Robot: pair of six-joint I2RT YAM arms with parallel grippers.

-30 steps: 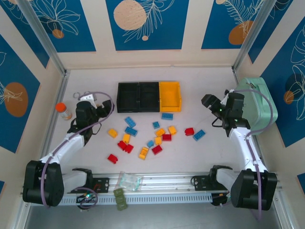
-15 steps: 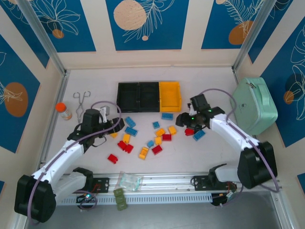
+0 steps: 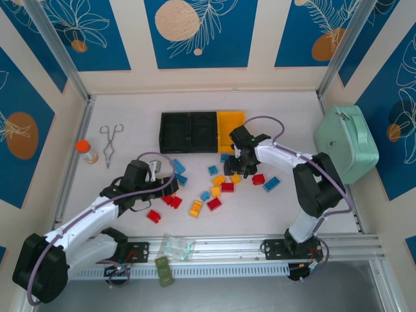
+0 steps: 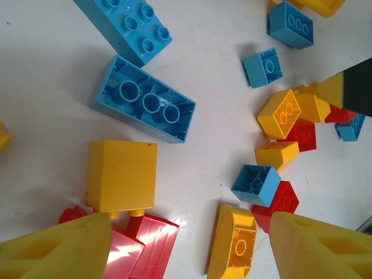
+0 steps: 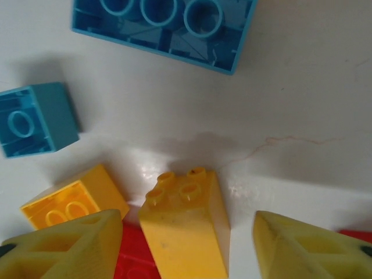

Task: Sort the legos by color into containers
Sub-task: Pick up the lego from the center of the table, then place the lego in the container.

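Observation:
Red, light blue and yellow legos lie scattered on the white table (image 3: pixel 292 214) in front of the containers, two black bins (image 3: pixel 188 132) and a yellow bin (image 3: pixel 229 129) joined in a row. My left gripper (image 3: pixel 166 187) hangs open over the left of the pile; in the left wrist view its fingers (image 4: pixel 52 247) flank red bricks (image 4: pixel 148 244) and a curved yellow brick (image 4: pixel 232 244), below a yellow brick (image 4: pixel 122 174). My right gripper (image 3: pixel 239 168) stands open astride a yellow brick (image 5: pixel 186 229), with a gap on each side. A long blue brick (image 5: pixel 163 26) lies beyond it.
A mint-green case (image 3: pixel 344 143) stands at the right edge. Metal forceps (image 3: pixel 110 143) and an orange-capped bottle (image 3: pixel 86 151) lie at the left. A clear bag (image 3: pixel 175 247) rests on the front rail. More bricks, such as a blue one (image 3: pixel 271 183), lie right of the gripper.
Both arms have swung in from the table's sides to the brick pile. Both sets of jaws have narrowed. The right gripper has come down around the yellow brick.

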